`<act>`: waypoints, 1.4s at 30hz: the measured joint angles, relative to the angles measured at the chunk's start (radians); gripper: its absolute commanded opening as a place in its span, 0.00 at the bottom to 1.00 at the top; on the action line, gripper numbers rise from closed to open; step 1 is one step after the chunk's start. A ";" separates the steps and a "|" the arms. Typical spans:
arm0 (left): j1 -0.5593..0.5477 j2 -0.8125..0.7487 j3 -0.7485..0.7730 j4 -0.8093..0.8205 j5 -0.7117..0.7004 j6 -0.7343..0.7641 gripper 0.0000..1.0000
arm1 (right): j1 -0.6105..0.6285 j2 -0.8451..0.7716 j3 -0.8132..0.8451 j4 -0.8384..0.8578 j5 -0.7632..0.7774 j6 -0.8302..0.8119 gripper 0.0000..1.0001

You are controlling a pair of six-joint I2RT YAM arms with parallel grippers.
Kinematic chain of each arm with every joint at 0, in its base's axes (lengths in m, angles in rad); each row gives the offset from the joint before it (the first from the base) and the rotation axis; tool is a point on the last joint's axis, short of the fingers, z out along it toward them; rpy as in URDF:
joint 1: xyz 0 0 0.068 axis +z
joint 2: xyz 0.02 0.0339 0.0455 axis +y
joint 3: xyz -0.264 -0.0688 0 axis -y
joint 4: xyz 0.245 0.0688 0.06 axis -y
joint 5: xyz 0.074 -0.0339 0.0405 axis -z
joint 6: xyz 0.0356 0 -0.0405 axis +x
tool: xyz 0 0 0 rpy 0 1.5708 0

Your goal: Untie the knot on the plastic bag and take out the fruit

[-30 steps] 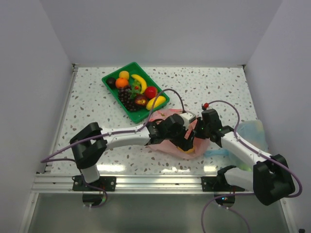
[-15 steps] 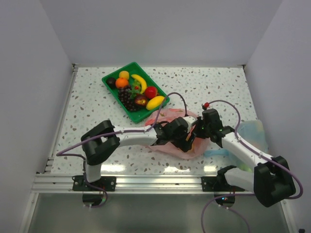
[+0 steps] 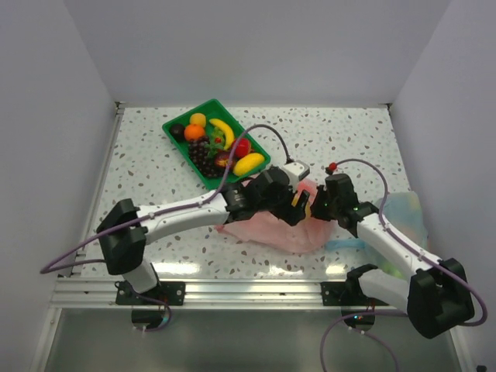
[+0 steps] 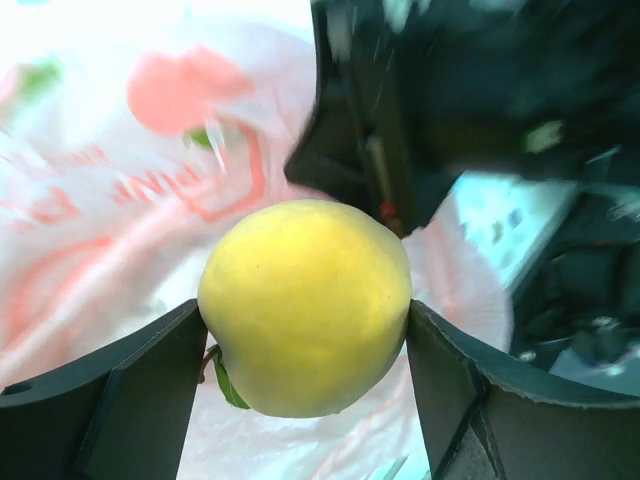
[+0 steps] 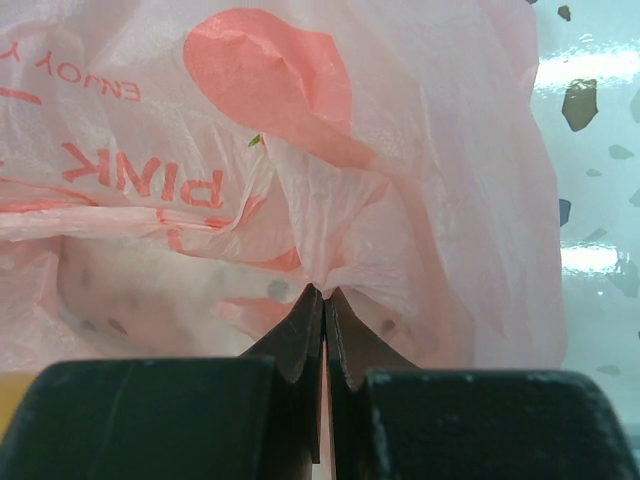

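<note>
My left gripper (image 4: 305,330) is shut on a round yellow fruit (image 4: 305,305) with a small green leaf and holds it above the pink plastic bag (image 4: 110,210). In the top view the left gripper (image 3: 297,204) hangs over the bag's far right part (image 3: 271,230). My right gripper (image 5: 322,296) is shut on a bunched fold of the pink bag (image 5: 330,170); in the top view it (image 3: 319,208) sits at the bag's right edge, close to the left gripper. No knot shows in any view.
A green tray (image 3: 172,124) at the back left holds an orange (image 3: 194,132), a banana (image 3: 222,129), grapes (image 3: 203,154), a red apple (image 3: 242,146) and a yellow oval (image 3: 249,163). A pale blue bag (image 3: 403,209) lies at the right edge, under the right arm.
My left gripper has come up out of the pink bag with the yellow fruit and moved towards the tray. The bag has sagged flatter. The right gripper has kept its hold.
</note>
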 measured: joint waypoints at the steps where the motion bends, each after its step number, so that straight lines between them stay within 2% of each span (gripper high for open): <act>1: 0.011 -0.032 0.016 -0.018 0.000 0.003 0.25 | -0.001 -0.005 0.004 -0.007 0.003 -0.002 0.00; 4: 0.079 -0.126 0.058 -0.026 0.006 0.003 0.25 | -0.002 -0.019 0.016 -0.030 0.007 -0.009 0.00; 7: 0.203 -0.183 0.114 -0.042 0.007 0.004 0.25 | -0.002 -0.029 0.030 -0.051 0.007 -0.020 0.00; 12: 0.437 -0.167 0.200 -0.066 -0.022 0.008 0.25 | -0.002 -0.032 0.064 -0.098 0.003 -0.048 0.00; 16: 0.593 -0.057 0.270 -0.076 -0.043 0.016 0.28 | -0.002 -0.049 0.100 -0.139 -0.001 -0.076 0.00; 21: 0.736 0.181 0.412 -0.078 -0.065 0.023 0.34 | -0.002 -0.078 0.136 -0.176 -0.012 -0.108 0.00; 24: 0.793 0.324 0.490 -0.082 -0.075 0.023 0.48 | -0.002 -0.092 0.146 -0.196 -0.030 -0.118 0.00; 25: 0.808 0.364 0.511 -0.083 -0.078 0.023 0.56 | -0.002 -0.097 0.146 -0.201 -0.034 -0.122 0.00; 27: 0.831 0.428 0.548 -0.091 -0.080 0.024 0.66 | -0.002 -0.105 0.146 -0.209 -0.047 -0.126 0.00; 28: 0.838 0.447 0.557 -0.091 -0.079 0.026 0.81 | -0.002 -0.107 0.146 -0.211 -0.051 -0.128 0.00; 31: 0.850 0.472 0.568 -0.095 -0.064 0.033 0.99 | -0.002 -0.109 0.146 -0.211 -0.060 -0.131 0.00; 38: 0.850 0.382 0.523 -0.091 -0.047 0.049 1.00 | -0.002 -0.109 0.151 -0.212 -0.080 -0.136 0.01; 39: 0.850 0.346 0.502 -0.097 -0.047 0.050 1.00 | -0.002 -0.109 0.153 -0.212 -0.080 -0.137 0.06; 42: 0.850 0.214 0.435 -0.106 -0.046 0.050 1.00 | -0.002 -0.110 0.164 -0.214 -0.080 -0.141 0.11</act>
